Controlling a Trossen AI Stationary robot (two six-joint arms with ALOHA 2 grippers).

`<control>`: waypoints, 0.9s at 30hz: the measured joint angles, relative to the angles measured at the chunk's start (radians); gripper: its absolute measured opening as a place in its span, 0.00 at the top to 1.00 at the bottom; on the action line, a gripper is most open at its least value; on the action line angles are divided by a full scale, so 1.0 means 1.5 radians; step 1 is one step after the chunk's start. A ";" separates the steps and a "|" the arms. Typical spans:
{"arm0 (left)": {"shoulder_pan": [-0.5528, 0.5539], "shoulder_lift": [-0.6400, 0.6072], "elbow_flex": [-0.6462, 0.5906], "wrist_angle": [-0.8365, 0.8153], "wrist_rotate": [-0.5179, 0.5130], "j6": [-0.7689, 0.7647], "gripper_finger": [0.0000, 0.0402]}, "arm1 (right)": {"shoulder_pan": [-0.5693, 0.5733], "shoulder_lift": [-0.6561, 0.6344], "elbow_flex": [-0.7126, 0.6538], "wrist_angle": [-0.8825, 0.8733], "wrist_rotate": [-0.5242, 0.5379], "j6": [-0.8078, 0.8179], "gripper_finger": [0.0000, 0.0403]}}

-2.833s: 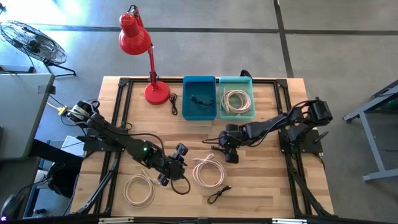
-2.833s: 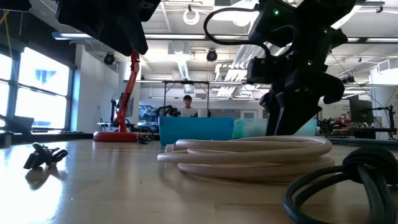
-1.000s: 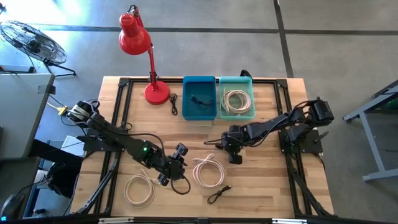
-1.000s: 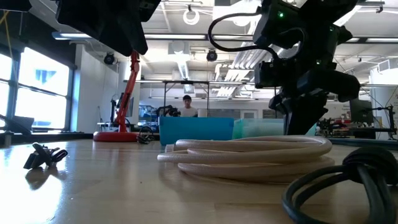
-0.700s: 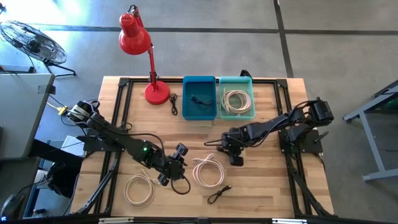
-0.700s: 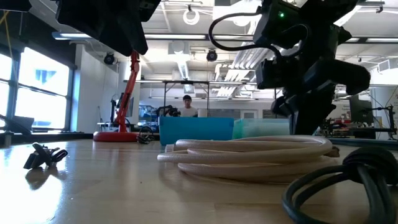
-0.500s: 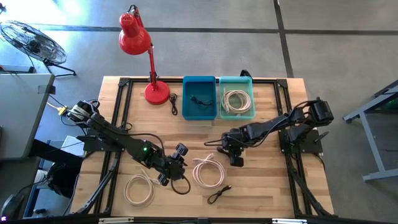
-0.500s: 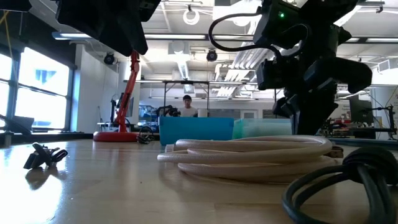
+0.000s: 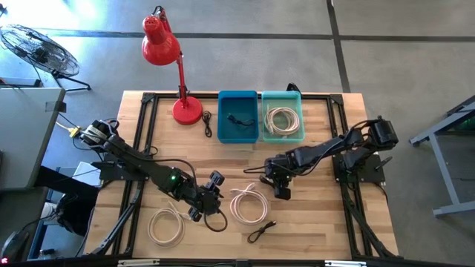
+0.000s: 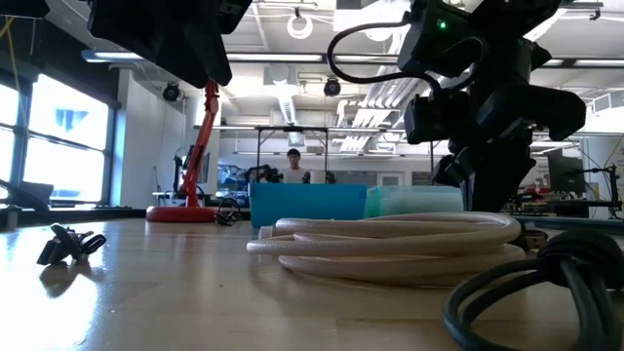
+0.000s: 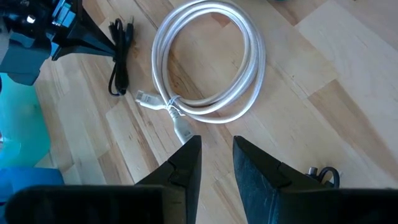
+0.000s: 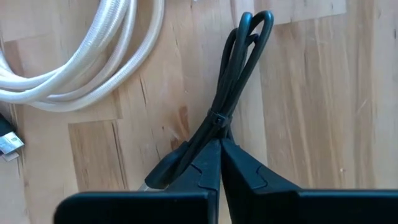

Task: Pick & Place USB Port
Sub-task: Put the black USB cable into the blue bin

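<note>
Has the right tool at the black USB cable (image 12: 219, 118), fingers shut on each other at the bundle by its tie, not gripping it. The cable lies flat on the worktop (image 9: 326, 215), mid-table, just right of the white coiled cable (image 9: 249, 204).

Compared with a few seconds ago: has slid the right tool a little nearer and rightward in the high view, and across to the right in the low view. No change to anything else on the worktop. Probably means the grasp is still to be made, with the lift not yet begun.

Holds the left tool (image 11: 216, 155) idle near-left of centre, fingers parted, nothing between them, hovering above that same white coil's connector end.

Still to do, by judgement: grip, lift and carry to the far side. Looks like the blue bin (image 9: 237, 132), already holding a black cable, not the teal bin (image 9: 283, 136) with a white coil.

Watch for the loose loops dangling and snagging the white coil on the way up.
</note>
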 joint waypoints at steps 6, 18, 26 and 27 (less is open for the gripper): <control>0.000 0.000 0.000 0.000 0.000 0.000 0.78 | 0.002 0.001 0.000 -0.010 -0.008 0.002 0.89; 0.000 0.000 0.000 0.000 -0.001 0.000 0.78 | -0.001 0.074 0.007 0.019 -0.045 -0.002 0.77; 0.000 0.000 0.000 0.001 -0.002 0.000 0.78 | 0.000 0.066 0.002 0.036 -0.016 -0.033 0.96; 0.000 0.000 0.000 0.001 -0.002 0.000 0.78 | 0.002 0.066 0.002 0.036 -0.011 -0.040 0.97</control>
